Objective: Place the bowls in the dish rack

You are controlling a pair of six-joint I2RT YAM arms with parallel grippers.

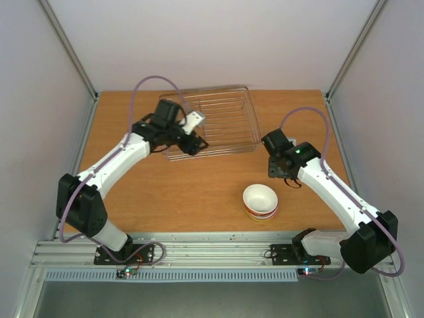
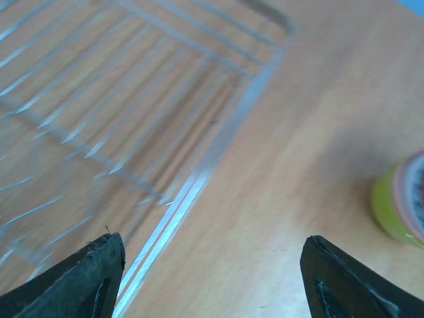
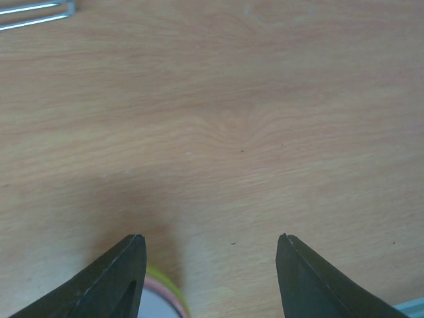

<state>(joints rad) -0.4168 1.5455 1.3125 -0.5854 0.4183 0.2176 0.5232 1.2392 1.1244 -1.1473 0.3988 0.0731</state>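
Observation:
The bowls (image 1: 260,202) stand nested in one stack on the wooden table, a white one on top with red and yellow-green rims showing beneath it. The dish rack (image 1: 218,122), a clear ribbed tray, lies at the back centre with nothing in it. My left gripper (image 1: 192,144) hovers open over the rack's front left edge. In its wrist view the gripper (image 2: 211,242) holds nothing, with the rack's rim (image 2: 192,192) to the left and the yellow-green bowl (image 2: 401,205) at the far right. My right gripper (image 1: 281,173) is open just behind the stack. In the right wrist view the open gripper (image 3: 211,238) frames bare table, and the bowl rim (image 3: 162,298) peeks by its left finger.
The table (image 1: 165,192) is walled by white panels at the left, back and right. A metal rail (image 1: 212,248) with both arm bases runs along the near edge. The rack's corner (image 3: 33,16) shows at the top left of the right wrist view.

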